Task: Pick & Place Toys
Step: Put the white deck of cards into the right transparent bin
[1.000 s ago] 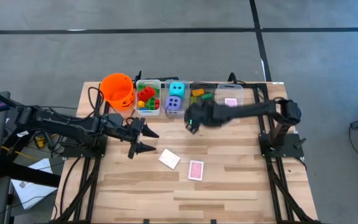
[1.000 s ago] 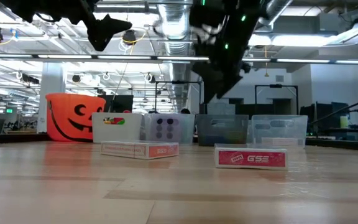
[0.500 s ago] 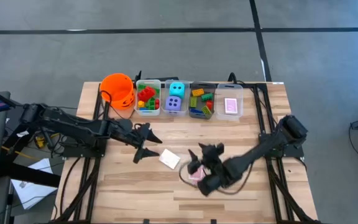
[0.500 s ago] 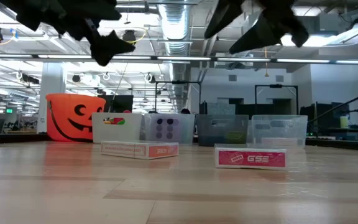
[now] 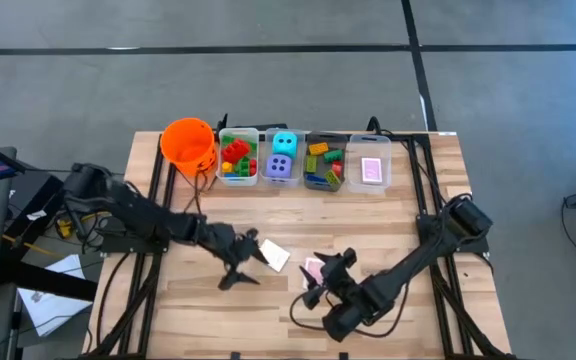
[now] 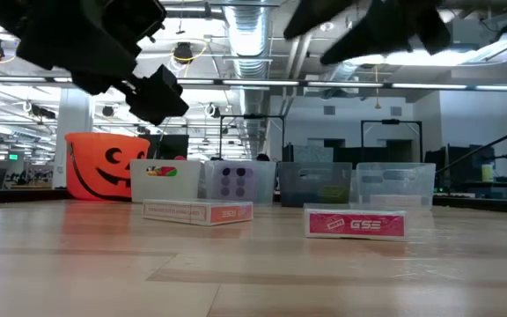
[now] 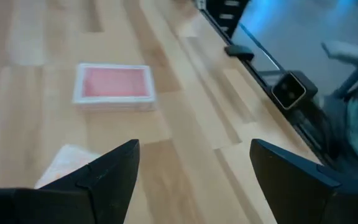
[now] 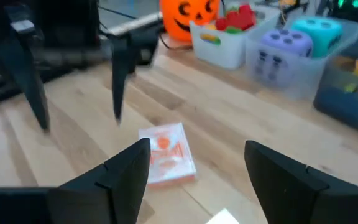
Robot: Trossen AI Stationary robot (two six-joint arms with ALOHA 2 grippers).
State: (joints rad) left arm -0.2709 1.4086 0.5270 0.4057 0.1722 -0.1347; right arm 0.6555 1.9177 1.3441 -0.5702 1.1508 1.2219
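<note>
Hands left (image 5: pixel 248 266) & right (image 5: pixel 320 281) both spread, empty, over flat rectangular card packs (image 5: pixel 273 256) on wood-plank table (image 5: pixel 388 220).

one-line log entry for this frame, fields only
left gripper: open, above white card pack | right gripper: open, above pink card pack | both packs on table | held: nothing

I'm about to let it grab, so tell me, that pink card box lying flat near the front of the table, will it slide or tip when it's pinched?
The pink card box lies flat and low, so tipping seems unlikely. Its boxy shape suggests it stays stiff. On smooth wood table it may skid if nudged.
</note>
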